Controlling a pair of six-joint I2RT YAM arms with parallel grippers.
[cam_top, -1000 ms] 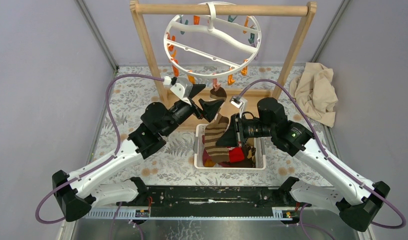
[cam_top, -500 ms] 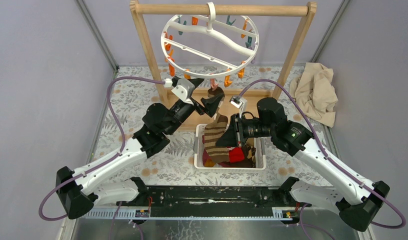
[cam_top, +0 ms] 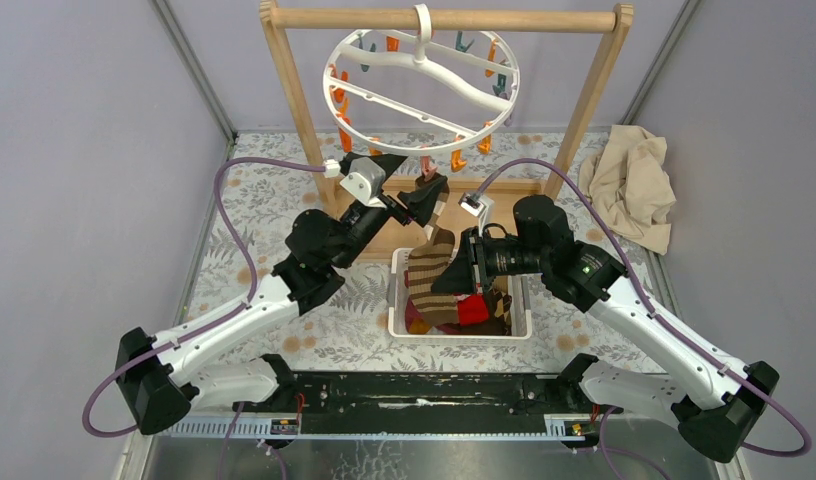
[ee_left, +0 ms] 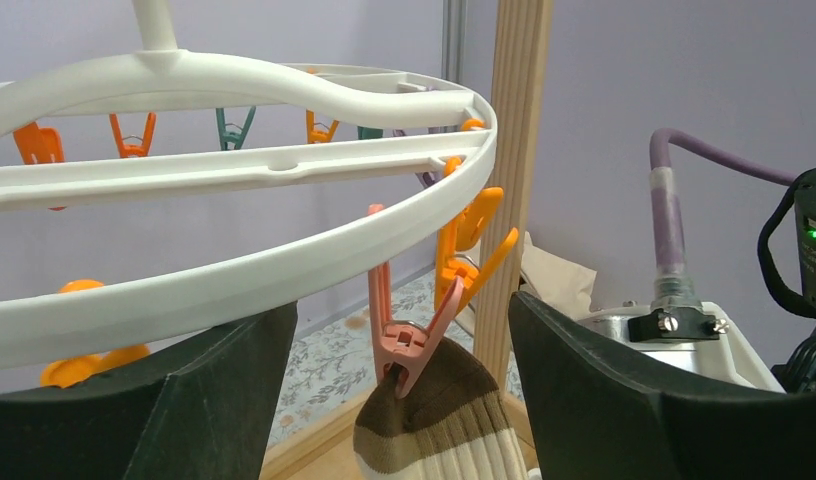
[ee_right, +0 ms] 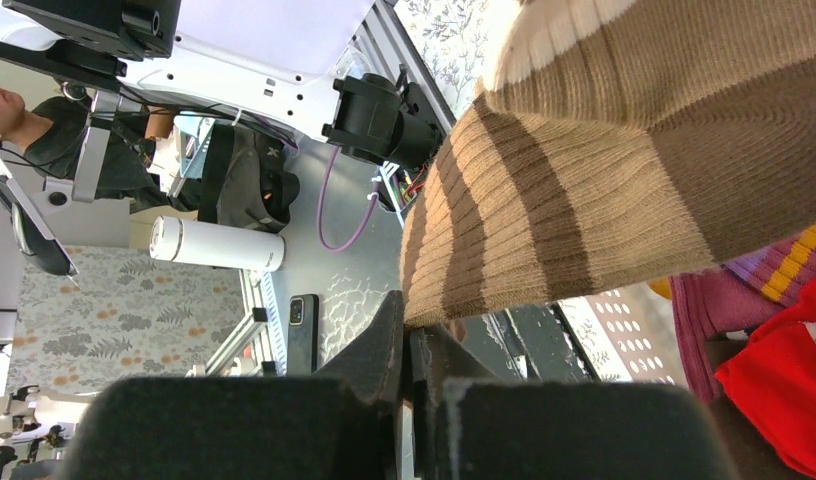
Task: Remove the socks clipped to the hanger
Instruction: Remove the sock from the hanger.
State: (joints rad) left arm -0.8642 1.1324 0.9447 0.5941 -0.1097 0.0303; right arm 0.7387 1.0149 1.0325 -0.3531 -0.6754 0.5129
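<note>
**One striped sock hangs from the hanger between two grippers**

One brown-striped sock [cam_top: 434, 250] shows in the overhead view. It runs from mid-frame down into a white basket [cam_top: 464, 335] at the centre. Its toe is held by a pink clip [cam_top: 427, 166] on the lower rim of the hanger [cam_top: 404, 108]. The hanger is a white ring with spokes, hooked over a wooden rack [cam_top: 444, 18] at the top of the frame. The left gripper [cam_top: 409, 178] is raised to the toe with its fingers spread wide. The right gripper [cam_top: 454, 278] sits lower, at the sock's leg above the basket. More socks [cam_top: 472, 310] lie heaped inside the basket. A tan cloth [cam_top: 632, 185] lies on the table at the right edge.

From the left wrist, the hanger's rim sweeps across the upper frame. The pink clip [ee_left: 404, 340] grips the sock's toe at bottom centre. The two dark fingers [ee_left: 154, 410] stand well apart on either side of the toe, holding nothing.

From the right wrist, the fingers [ee_right: 384, 350] at the bottom are pressed together, pinching the striped sock's edge. A red sock [ee_right: 784, 380] and a purple-orange striped one [ee_right: 774, 265] lie at lower right.
</note>
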